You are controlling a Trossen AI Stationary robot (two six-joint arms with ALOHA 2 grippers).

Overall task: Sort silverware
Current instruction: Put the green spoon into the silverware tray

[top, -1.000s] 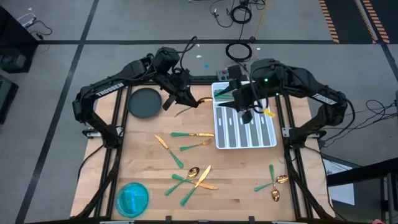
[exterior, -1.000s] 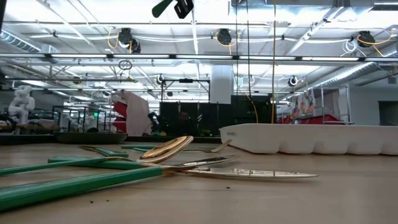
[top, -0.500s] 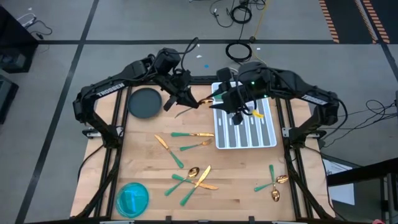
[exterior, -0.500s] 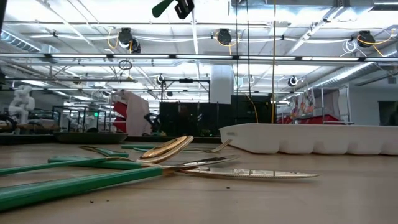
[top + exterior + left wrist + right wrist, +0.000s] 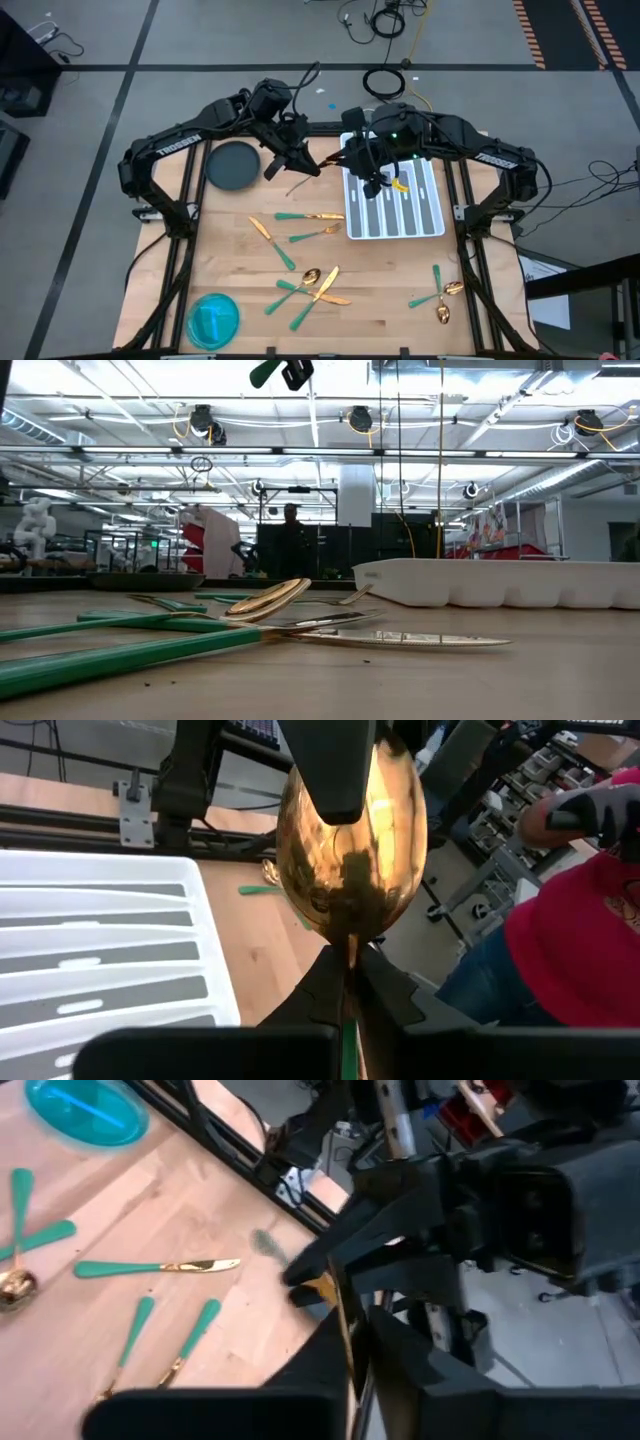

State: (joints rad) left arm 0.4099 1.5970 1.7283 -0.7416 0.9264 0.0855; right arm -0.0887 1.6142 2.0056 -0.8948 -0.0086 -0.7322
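Observation:
A spoon (image 5: 325, 162) with a gold bowl and a green handle hangs in the air over the table's far middle, left of the white divided tray (image 5: 395, 205). My left gripper (image 5: 305, 165) is shut on it from the left side. My right gripper (image 5: 345, 160) is shut on its gold bowl from the tray side. In the low view the green handle end (image 5: 265, 372) shows at the very top. Several more pieces of silverware (image 5: 300, 225) lie flat on the wooden table (image 5: 380, 280). My left gripper (image 5: 350, 970) pinches the spoon's neck (image 5: 350, 948), just behind the bowl, between its two fingers. The bowl sticks out forward past the fingertips and the green handle (image 5: 347, 1040) runs back between them. The spoon is lifted clear of the table. My right gripper (image 5: 355, 1350) pinches the gold bowl near its tip (image 5: 343, 1320), seen edge-on between the two fingers. One finger (image 5: 330, 765) lies flat on the bowl's face. The fingers come from the table's right, slanting down, opposite my left gripper.
A dark round plate (image 5: 232, 165) sits at the far left and a blue bowl (image 5: 213, 318) at the near left corner. More silverware lies near the front middle (image 5: 312, 285) and front right (image 5: 440, 295). A person in red (image 5: 580, 930) stands beyond the table.
My right gripper has moved from over the tray toward the table's left, slightly down, up to the gold bowl of the spoon that my left gripper holds. The spoon has stayed where it was.

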